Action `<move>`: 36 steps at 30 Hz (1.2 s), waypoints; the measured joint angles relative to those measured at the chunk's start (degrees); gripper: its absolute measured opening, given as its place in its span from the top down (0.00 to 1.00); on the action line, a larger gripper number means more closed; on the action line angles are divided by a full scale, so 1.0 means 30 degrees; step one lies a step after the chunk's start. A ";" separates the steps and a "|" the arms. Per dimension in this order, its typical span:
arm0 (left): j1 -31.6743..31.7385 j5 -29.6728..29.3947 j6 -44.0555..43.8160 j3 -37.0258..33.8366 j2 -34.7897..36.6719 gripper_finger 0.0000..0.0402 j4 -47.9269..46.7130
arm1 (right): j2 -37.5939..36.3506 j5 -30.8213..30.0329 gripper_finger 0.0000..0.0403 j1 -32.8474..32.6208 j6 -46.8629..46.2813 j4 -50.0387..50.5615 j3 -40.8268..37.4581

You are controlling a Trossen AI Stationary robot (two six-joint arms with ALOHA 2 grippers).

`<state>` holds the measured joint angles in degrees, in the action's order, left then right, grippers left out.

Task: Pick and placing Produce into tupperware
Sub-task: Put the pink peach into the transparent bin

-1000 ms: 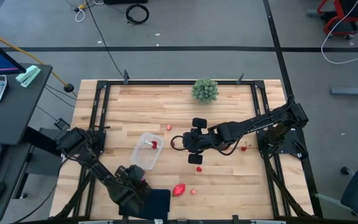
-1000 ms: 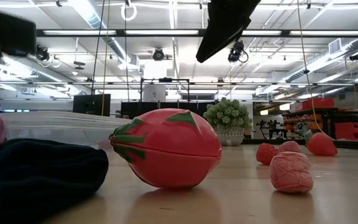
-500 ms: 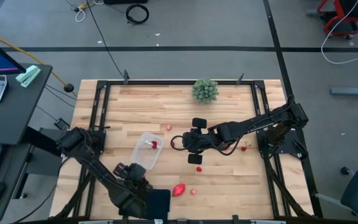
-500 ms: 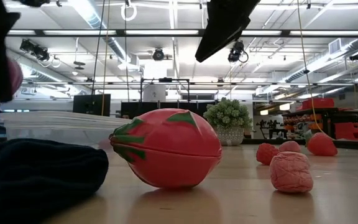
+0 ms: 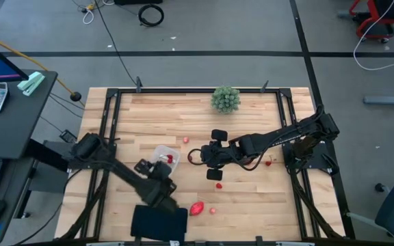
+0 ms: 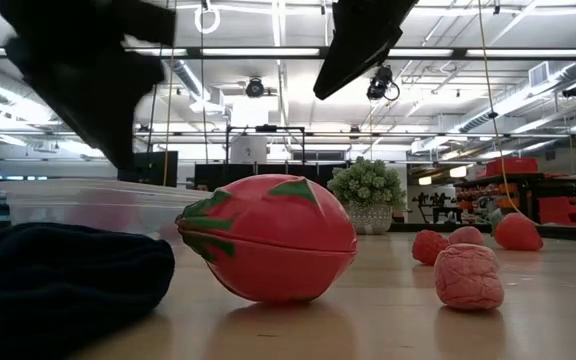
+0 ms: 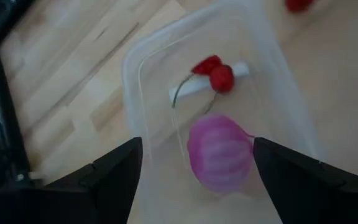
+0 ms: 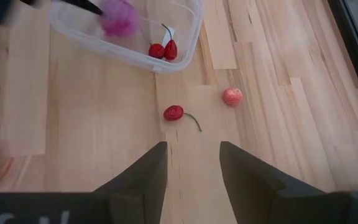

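The clear tupperware [image 5: 164, 156] lies left of the table's middle, with a pair of red cherries [image 7: 214, 71] inside. My left gripper [image 7: 197, 144] hangs open above it. The purple-white ball [image 7: 220, 153] shows between its fingers with a gap on either side; whether it rests on the tub's floor I cannot tell. My right gripper [image 8: 191, 180] hovers open over bare wood to the tub's right, above a stemmed red cherry [image 8: 174, 112] and a pale red berry [image 8: 232, 96]. The bigger pink-red piece [image 5: 197, 208] lies on the table near the near edge.
A black flat pad [image 5: 159, 222] lies at the near edge, left of the pink-red piece. A green bushy plant [image 5: 225, 99] stands at the far edge. Small red berries [image 5: 219, 184] are scattered by my right gripper and farther right [image 5: 269, 162]. Black frame rails border the table.
My left gripper has risen from the black pad at the near edge and moved toward the far edge, to a place over the tupperware. The purple-white ball came up with it and now shows over the tub.
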<state>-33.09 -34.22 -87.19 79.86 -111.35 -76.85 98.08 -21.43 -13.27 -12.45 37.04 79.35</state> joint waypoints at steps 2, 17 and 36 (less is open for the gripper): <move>0.0742 0.0661 0.0997 -0.0609 -0.0007 0.25 0.1146 | 0.0000 0.0007 0.61 -0.0009 -0.0005 0.0002 0.0000; 0.2735 0.0160 0.6335 0.0656 0.1621 0.35 -0.0948 | 0.0081 0.1478 0.61 -0.0487 -0.2317 0.3203 -0.0241; 1.0591 0.3164 1.9270 0.0424 0.1587 0.29 1.1699 | 0.0051 0.0304 0.59 -0.3009 -0.8516 0.0918 -0.5702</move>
<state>-1.31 -24.73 -29.38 81.13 -106.59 -41.76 98.24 -20.52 -22.30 -38.00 39.79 62.24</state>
